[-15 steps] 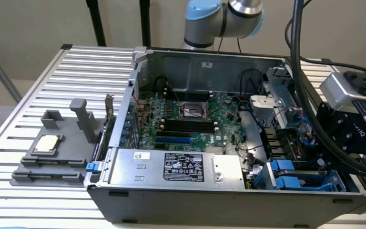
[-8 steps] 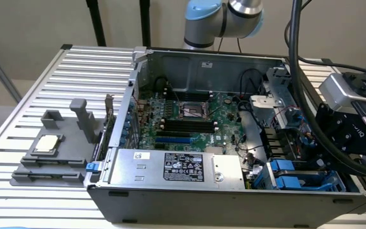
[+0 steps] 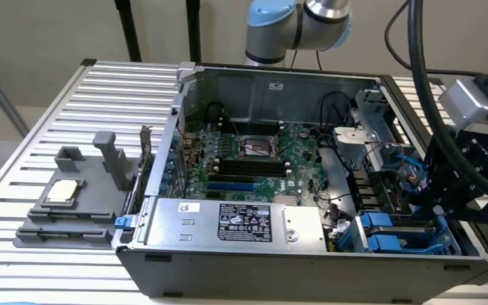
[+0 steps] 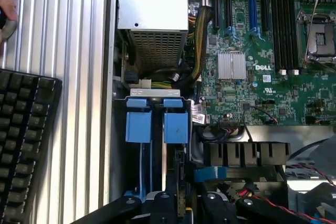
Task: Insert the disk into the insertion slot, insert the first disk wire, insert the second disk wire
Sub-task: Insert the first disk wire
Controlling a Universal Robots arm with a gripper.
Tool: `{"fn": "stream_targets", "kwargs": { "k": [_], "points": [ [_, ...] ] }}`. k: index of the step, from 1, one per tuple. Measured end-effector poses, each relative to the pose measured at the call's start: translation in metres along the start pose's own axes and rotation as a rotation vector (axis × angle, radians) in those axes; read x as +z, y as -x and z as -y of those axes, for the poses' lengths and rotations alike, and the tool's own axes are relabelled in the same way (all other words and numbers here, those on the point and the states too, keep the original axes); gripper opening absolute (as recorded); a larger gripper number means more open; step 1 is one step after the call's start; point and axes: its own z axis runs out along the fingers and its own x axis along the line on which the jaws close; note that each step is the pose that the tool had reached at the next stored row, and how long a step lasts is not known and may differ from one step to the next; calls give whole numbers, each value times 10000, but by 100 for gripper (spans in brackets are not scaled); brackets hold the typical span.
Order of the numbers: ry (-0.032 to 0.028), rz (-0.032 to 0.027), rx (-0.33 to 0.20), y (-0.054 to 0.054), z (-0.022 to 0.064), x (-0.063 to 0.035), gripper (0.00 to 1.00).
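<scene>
blue insertion slot [image 4: 156, 124] tabs, green motherboard [image 3: 261, 159]

Wrist view: we see the gripper [image 4: 181, 205] hanging over the insertion slot [image 4: 156, 94], its blue tabs [image 4: 138, 125] side by side. Beside the slot lie the green motherboard [image 4: 262, 72] and a silver power supply [image 4: 152, 3]. A black keyboard [image 4: 23, 140] rests on the slatted table [image 4: 68, 51]; a hand [image 4: 7, 3] shows at the picture's edge.
</scene>
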Motion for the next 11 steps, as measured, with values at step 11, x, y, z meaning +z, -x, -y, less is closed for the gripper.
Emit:
{"fn": "stream_targets", "kwargs": {
  "k": [11],
  "points": [
    [0, 2, -1, 18, -85, -413, 25]
  ]
}}
